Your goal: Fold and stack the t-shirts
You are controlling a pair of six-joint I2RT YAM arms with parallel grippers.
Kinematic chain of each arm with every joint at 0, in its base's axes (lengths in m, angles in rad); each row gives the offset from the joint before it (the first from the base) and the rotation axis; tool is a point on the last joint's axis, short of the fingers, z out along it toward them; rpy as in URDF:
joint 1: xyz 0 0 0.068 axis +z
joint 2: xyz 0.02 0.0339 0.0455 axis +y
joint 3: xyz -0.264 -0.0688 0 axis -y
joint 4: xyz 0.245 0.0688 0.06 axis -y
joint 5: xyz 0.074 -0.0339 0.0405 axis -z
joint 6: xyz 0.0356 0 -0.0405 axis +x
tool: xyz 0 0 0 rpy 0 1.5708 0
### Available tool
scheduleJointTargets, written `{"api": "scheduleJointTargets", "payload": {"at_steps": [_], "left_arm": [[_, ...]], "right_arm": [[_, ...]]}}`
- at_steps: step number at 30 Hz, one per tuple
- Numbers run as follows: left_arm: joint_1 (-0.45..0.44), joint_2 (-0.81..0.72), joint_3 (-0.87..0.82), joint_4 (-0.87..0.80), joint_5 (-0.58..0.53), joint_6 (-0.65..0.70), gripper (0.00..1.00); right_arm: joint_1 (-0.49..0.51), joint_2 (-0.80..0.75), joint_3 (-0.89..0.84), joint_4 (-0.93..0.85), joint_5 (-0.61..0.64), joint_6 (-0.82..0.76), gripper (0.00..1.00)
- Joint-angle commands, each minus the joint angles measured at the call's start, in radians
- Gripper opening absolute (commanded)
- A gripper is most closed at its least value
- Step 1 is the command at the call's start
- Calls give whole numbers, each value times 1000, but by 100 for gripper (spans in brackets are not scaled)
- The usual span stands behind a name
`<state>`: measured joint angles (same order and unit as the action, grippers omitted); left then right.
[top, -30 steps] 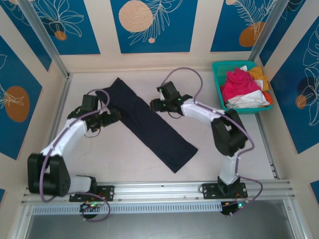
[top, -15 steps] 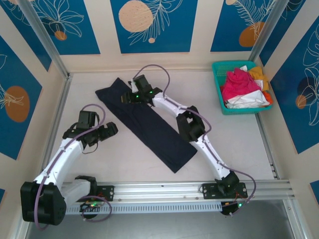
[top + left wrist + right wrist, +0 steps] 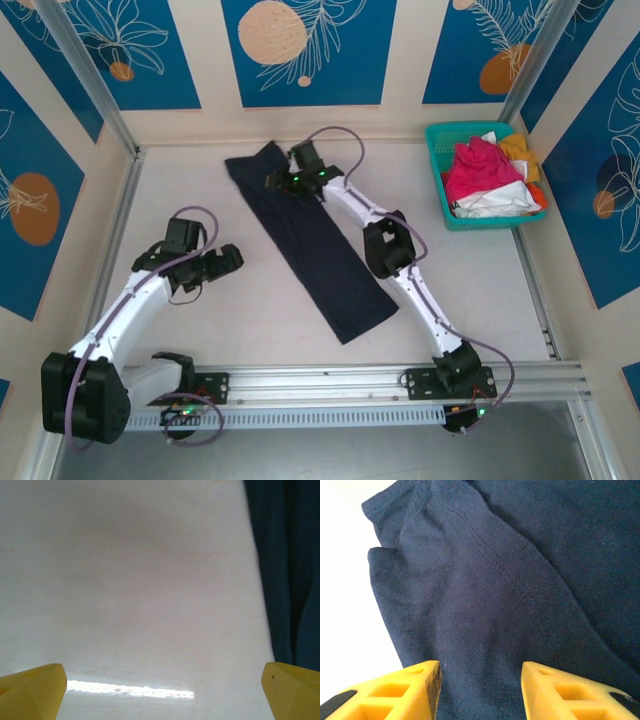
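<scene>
The navy t-shirt [image 3: 310,250], a long folded strip on the worktop [image 3: 240,320], has swung steeper, its far end now further right. The right fingers [image 3: 405,690] stand half-spread over that end, and I cannot tell whether they are grasping it. The left fingers [image 3: 35,690] hang released to the left. This is probably straightening before the next fold.

Far end of navy t-shirt [image 3: 318,262] partly behind right gripper [image 3: 281,182]; white t-shirt [image 3: 495,204] mostly beneath pink t-shirt [image 3: 478,170]
</scene>
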<state>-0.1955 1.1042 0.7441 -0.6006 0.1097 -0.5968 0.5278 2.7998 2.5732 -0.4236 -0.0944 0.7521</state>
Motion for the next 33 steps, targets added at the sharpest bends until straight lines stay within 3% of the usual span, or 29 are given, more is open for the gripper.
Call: {"api": "scheduleJointTargets", "payload": {"at_steps": [1, 9, 13, 17, 20, 23, 27, 31, 33], "left_arm": [[-49, 44, 44, 44, -19, -15, 100], [-152, 139, 57, 136, -21, -38, 100], [-213, 192, 88, 171, -22, -36, 100], [-328, 305, 187, 209, -3, -22, 98], [-422, 428, 293, 235, 49, -18, 87], [-507, 583, 408, 278, 170, -26, 66], [-615, 775, 571, 287, 249, -20, 49], [-645, 940, 691, 243, 299, 0, 42], [-641, 994, 724, 208, 287, 9, 30]], "right_arm": [[-106, -3, -14, -154, 62, 56, 49], [-192, -128, -156, -222, 224, 30, 51], [-193, -195, -247, -164, 207, -4, 51], [-198, -249, -276, -134, 183, -35, 52], [-206, -270, -283, -133, 176, -52, 52], [-221, -271, -298, -124, 160, -56, 52], [-243, -260, -325, -110, 142, -47, 51], [-263, -236, -321, -112, 128, -45, 52], [-271, -232, -323, -116, 128, -53, 51]]}}
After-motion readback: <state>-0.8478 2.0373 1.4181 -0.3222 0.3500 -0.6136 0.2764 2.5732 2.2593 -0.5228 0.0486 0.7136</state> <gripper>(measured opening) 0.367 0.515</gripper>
